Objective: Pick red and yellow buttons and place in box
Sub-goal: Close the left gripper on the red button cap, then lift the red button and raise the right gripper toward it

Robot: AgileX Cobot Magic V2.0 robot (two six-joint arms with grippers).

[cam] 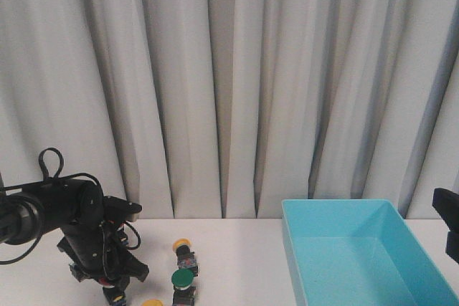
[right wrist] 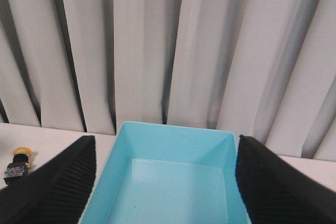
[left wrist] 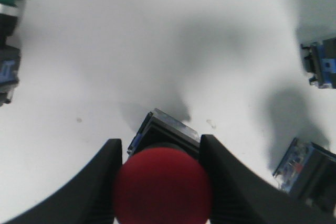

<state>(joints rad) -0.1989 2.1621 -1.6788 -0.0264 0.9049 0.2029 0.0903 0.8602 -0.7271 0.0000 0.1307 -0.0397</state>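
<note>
Left gripper (left wrist: 160, 182): ribbed black fingers clamped on the red button (left wrist: 163, 187), a smooth matte dome on a dark blocky body, low over the white worktop (left wrist: 131, 51). Right gripper (right wrist: 163, 192): jaws wide apart above the box (right wrist: 173, 171), a glossy turquoise plastic bin with sloping walls. A yellow button (cam: 183, 250) and a green-capped switch (cam: 183, 283) lie nearby.

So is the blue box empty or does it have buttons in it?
Empty. The box shows only its bare blue floor in the right wrist view; no buttons lie inside.
</note>
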